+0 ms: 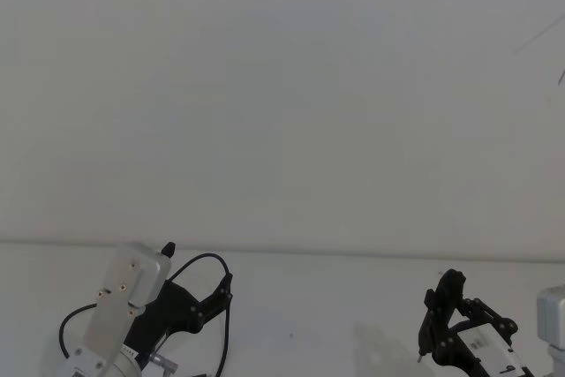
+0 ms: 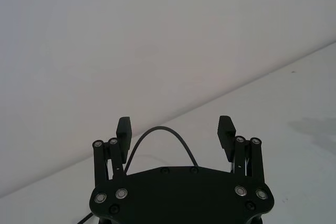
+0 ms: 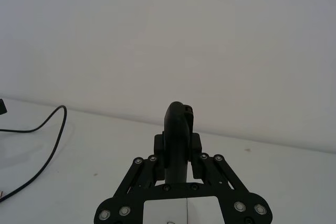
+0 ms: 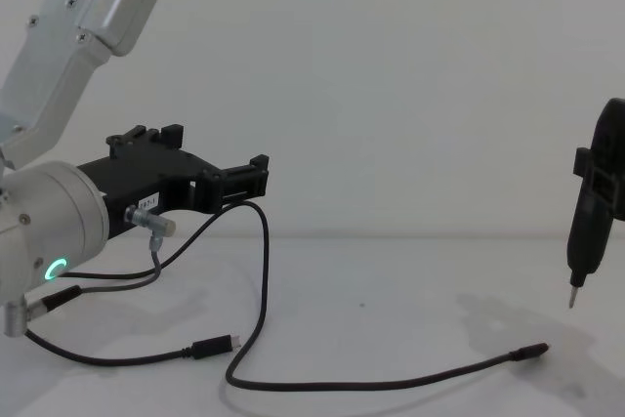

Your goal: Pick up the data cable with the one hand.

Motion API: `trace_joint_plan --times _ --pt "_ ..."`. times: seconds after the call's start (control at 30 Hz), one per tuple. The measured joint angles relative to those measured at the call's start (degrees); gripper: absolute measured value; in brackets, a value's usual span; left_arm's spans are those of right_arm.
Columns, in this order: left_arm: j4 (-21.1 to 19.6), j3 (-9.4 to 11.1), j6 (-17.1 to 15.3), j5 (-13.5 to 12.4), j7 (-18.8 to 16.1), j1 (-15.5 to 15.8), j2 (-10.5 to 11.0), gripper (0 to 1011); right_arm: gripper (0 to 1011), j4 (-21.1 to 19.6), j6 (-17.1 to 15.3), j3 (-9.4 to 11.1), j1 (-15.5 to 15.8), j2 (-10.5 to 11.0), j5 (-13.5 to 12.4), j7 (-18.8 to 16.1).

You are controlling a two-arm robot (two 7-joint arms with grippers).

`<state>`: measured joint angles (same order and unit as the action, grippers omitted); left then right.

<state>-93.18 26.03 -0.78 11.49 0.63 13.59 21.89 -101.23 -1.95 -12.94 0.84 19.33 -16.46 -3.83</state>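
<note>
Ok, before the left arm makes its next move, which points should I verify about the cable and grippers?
1. Left gripper open: ok.
2. Long thin black data cable arcs between its fingers: ok.
3. Cable clamped: not ok.
4. One slim black plug and the other lie on the white table: ok.
5. Short grey lead free of the cable: cannot tell; they cross.
6. Right gripper, holding the black pen-like tool, apart from the cable: ok.

Lab-like: white table (image 4: 410, 290), white wall (image 4: 391, 75).
</note>
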Motion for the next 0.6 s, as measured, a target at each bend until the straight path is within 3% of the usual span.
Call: trace_joint_plan --times 0.6 --pt "0.0 0.0 0.0 0.0 0.0 0.0 0.0 1001 268 0.0 0.0 0.0 0.0 0.0 0.0 0.0"
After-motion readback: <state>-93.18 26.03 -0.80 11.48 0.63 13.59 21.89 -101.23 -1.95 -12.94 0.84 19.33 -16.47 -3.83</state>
